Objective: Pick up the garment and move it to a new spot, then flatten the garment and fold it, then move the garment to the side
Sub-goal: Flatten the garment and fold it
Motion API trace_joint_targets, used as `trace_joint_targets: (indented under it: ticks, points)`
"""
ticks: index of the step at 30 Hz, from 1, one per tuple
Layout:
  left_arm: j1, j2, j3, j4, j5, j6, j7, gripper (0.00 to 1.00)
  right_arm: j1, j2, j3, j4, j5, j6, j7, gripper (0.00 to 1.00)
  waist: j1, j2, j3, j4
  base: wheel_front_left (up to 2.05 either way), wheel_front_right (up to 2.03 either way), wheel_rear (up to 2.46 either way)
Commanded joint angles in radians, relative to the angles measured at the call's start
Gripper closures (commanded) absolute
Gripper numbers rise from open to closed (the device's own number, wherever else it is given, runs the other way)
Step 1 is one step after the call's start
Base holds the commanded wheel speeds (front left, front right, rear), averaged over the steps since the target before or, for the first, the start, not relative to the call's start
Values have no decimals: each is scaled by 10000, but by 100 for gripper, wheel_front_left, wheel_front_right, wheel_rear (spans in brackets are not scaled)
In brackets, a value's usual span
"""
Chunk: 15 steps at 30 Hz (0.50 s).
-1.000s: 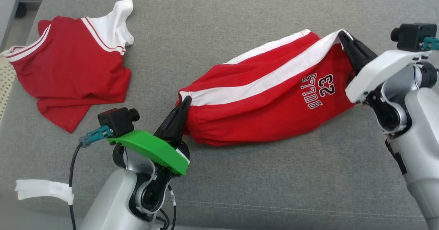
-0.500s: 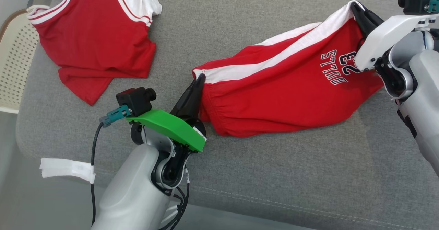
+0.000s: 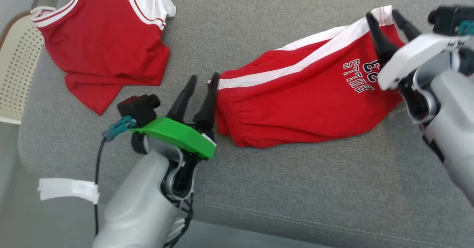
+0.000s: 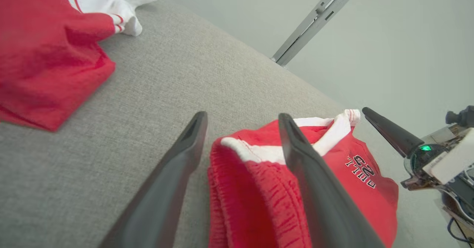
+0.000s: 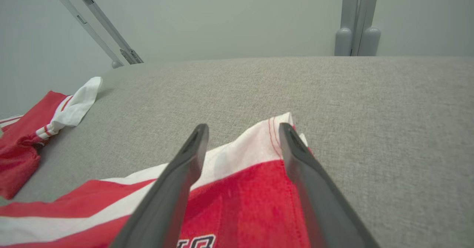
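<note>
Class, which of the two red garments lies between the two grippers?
The red shorts printed BULLS 23; the red shirt lies apart, far left.

A broad grey woven-fabric cushion point(image 3: 281, 174) carried everything. Its top was flat and its near edge rounded, with a line of pale stitching point(image 3: 296, 214) running just inside that edge. Two garments lay directly on it, well apart. The red shorts with white side stripes point(image 3: 296, 107) lay towards the right, stretched slantwise, with the gathered waistband nearer the middle and the leg printed "BULLS 23" farther right. The cloth was rumpled rather than flat. A red jersey top with white sleeves and striped trim point(image 3: 107, 44) lay crumpled at the far left corner, partly folded over itself, reaching the cushion's left edge.
</note>
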<state>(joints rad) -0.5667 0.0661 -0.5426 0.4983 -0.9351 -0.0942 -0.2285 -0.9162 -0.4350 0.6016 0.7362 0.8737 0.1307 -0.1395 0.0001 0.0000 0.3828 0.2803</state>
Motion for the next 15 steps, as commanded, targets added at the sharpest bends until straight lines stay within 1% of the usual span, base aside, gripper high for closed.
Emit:
trace_joint_targets:
  ticks: [1, 5, 8, 11, 15]
  points:
    - [162, 211, 129, -25, 184, 135, -130, 0, 320, -64, 101, -103, 90, 0, -303, 0, -1, 0, -279, -234, 0, 0, 0]
    - [500, 748, 488, -476, 1044, 760, -339, 0, 952, -69, 81, -379, -183, 0, -1036, 0, -1, 0, -620, -580, 0, 0, 0]
    - [907, 1126, 858, -1079, 1752, 1279, -371, 0, 1462, 86, -321, -625, -736, 0, -1216, 0, -1, 0, -854, -877, 0, 0, 0]
    - [1422, 1431, 1348, -1861, 2538, 1742, -365, 0, 2123, 355, -1384, -1394, -1739, 0, -1242, 0, -1, 0, -1053, -1166, 0, 0, 0]
    - [2158, 1707, 1870, -2646, 3458, 2130, -366, 0, 3514, 957, -2642, -2451, -3063, 0, -1245, 0, -1, 0, -1414, -1456, 0, 0, 0]
